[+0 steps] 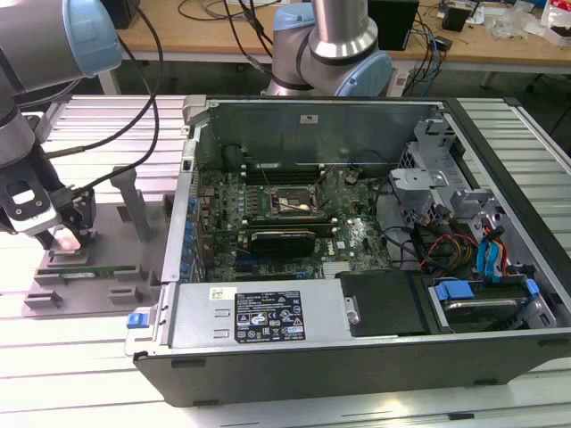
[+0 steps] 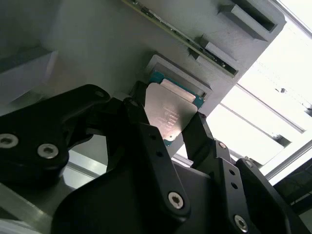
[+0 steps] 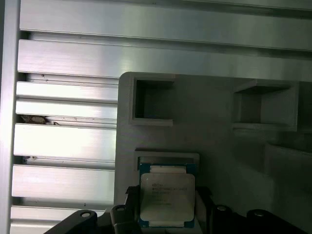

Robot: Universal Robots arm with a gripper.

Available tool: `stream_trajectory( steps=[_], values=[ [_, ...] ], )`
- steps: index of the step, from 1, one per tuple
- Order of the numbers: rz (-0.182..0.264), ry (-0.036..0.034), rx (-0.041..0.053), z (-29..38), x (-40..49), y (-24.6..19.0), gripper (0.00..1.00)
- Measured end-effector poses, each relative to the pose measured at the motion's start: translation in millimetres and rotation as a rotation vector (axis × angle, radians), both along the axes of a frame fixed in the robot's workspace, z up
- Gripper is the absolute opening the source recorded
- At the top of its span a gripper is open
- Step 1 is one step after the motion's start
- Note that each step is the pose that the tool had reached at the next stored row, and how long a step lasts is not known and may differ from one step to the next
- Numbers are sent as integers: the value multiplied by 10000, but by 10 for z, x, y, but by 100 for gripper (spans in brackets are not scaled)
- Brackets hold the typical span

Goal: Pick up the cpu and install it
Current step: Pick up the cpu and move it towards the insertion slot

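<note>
The cpu, a flat square chip with a dull silver top and a thin green rim, lies at its raised nest on the grey holder plate at the exterior view's left. My gripper stands low over that plate. In both wrist views its black fingers press against two opposite edges of the cpu, so the gripper is shut on the chip. The open socket on the motherboard lies inside the computer case, well off to the exterior view's right of the gripper.
The open computer case fills the middle and right, with cables, a drive bay and a graphics card inside. A long green memory stick lies on the holder plate beside the gripper. A second arm's base stands behind the case.
</note>
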State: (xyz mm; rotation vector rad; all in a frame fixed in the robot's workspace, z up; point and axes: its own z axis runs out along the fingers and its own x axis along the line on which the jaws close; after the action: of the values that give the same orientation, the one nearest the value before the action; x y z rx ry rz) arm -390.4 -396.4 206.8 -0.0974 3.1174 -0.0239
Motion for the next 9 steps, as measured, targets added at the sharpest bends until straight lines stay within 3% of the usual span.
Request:
stream_trajectory(
  steps=[9],
  values=[
    [0,0,0,104,0,0,55]
  ],
)
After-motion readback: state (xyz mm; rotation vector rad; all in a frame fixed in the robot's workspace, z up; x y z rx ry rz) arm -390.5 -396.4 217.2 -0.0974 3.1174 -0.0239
